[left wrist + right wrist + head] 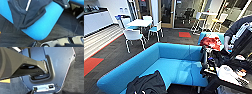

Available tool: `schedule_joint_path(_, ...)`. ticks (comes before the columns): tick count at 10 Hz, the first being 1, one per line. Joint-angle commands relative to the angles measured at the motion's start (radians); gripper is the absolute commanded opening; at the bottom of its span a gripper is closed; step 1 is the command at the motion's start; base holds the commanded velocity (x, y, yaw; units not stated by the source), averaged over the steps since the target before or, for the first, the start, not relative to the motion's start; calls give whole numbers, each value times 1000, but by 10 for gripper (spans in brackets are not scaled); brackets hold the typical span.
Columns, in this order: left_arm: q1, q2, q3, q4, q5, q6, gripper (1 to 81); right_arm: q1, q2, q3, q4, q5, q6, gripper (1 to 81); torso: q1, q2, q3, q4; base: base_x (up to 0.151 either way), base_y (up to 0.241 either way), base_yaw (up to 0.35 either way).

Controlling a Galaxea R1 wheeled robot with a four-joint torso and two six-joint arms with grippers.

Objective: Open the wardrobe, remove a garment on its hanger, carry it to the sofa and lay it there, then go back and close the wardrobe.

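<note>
Blue upholstery takes up the middle of the head view: the sofa (166,63) curves round with its wide seat bare at the centre. Black fabric, the garment (147,83), lies crumpled on the near end of the seat, close to the front edge. From the left wrist camera the garment (28,12) drapes over the sofa's rounded edge (47,23), one sleeve hanging down toward the dark carpet (15,37); a thin white strip (28,5) on the cloth may be the hanger, though it is too blurred to be sure. A red bundle (210,42) sits on the far end of the sofa, beside a person's arm (231,32). White chairs (134,36) and a white worktop (139,23) stand behind. Both claws are open.
</note>
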Motion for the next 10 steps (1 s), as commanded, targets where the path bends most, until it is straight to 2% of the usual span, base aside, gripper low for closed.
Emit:
schedule_joint_path(1, 99, 60, -45, 317, -4, 32, 811, 20, 9, -31, 15, -62, 6, 811, 0, 0, 0, 0, 0, 0, 0)
schedule_joint_path(2, 150, 79, -45, 331, -3, 33, 811, 23, 9, -33, 17, -62, 5, 811, 0, 0, 0, 0, 0, 0, 0)
schedule_joint_path(3, 199, 106, -45, 331, 0, 36, 811, 24, 9, -33, 15, -64, 3, 811, 0, 0, 67, 0, 0, 0, 0)
schedule_joint_path(4, 228, 131, -50, 330, 9, 36, 811, 26, 11, -33, 15, -64, 3, 811, 0, 0, 104, 0, 0, 0, 0)
schedule_joint_path(6, 262, 166, -50, 330, 14, 36, 811, 27, 12, -33, 15, -64, 0, 811, 0, 0, 148, 0, 0, 0, 0)
schedule_joint_path(7, 270, 180, -50, 330, 15, 36, 811, 27, 11, -34, 15, -62, 0, 811, -1, -1, 81, 0, 0, 0, 0)
schedule_joint_path(8, 276, 191, -50, 330, 15, 36, 811, 32, 11, -34, 15, -64, 3, 811, -1, -2, 118, 0, 0, 0, 0)
schedule_joint_path(9, 281, 204, -51, 330, 15, 35, 811, 30, 12, -34, 15, -62, 0, 811, -2, -2, 142, 36, 0, 0, 0)
schedule_joint_path(10, 287, 213, -50, 330, 15, 35, 811, 30, 12, -33, 12, -62, -1, 811, -3, -3, 148, 98, 0, 0, 0)
